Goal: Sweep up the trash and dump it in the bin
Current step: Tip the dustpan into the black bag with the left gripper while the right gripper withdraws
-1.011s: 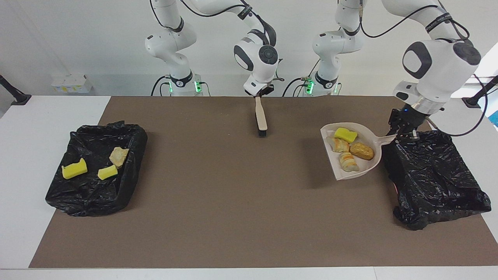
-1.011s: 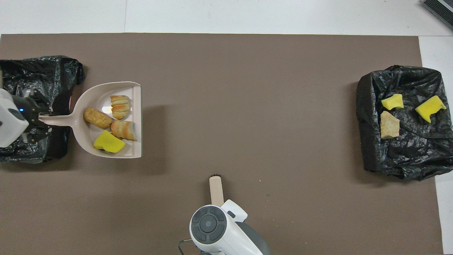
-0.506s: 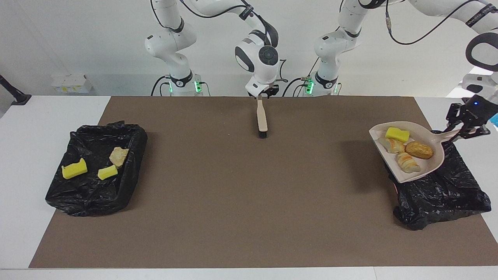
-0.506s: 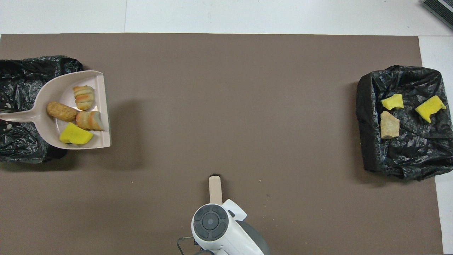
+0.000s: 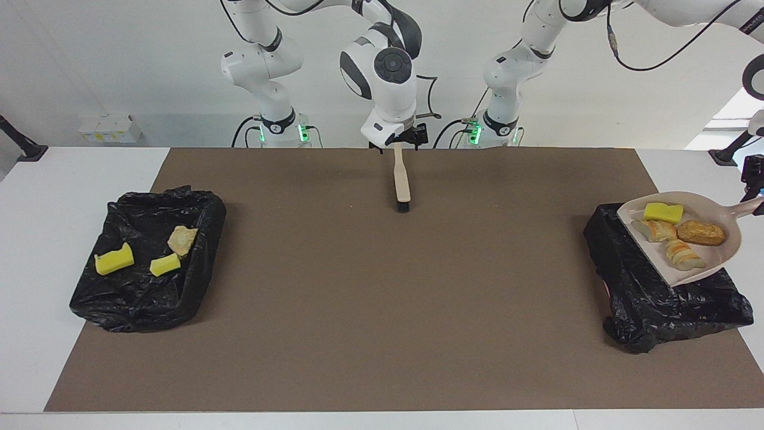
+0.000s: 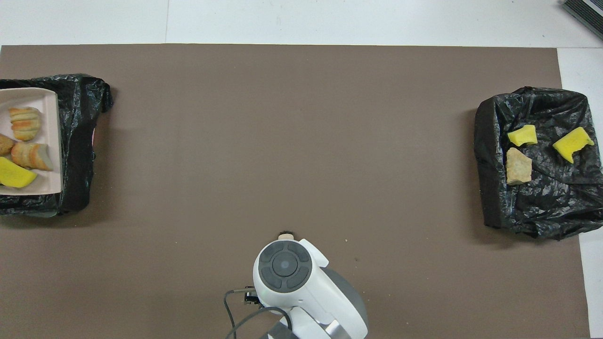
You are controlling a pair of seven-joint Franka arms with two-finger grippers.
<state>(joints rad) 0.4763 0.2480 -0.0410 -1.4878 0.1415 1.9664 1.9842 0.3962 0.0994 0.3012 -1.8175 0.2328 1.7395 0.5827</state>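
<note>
The left gripper (image 5: 753, 190), at the edge of the facing view, holds the dustpan (image 5: 719, 257) by its handle, raised over the black-lined bin (image 5: 644, 298) at the left arm's end of the table; its finger opening cannot be made out. Four scraps (image 5: 699, 233) lie in the pan. Three more scraps (image 5: 180, 240) sit in the second bin (image 5: 143, 304) at the right arm's end. The right gripper (image 5: 399, 143) is open above the hand brush (image 5: 402, 182), bristles down on the brown mat (image 5: 382, 310).

Crinkled glossy black plastic lines the bins (image 5: 148, 280), the mat (image 5: 382, 286) looks matt, perhaps paper.
</note>
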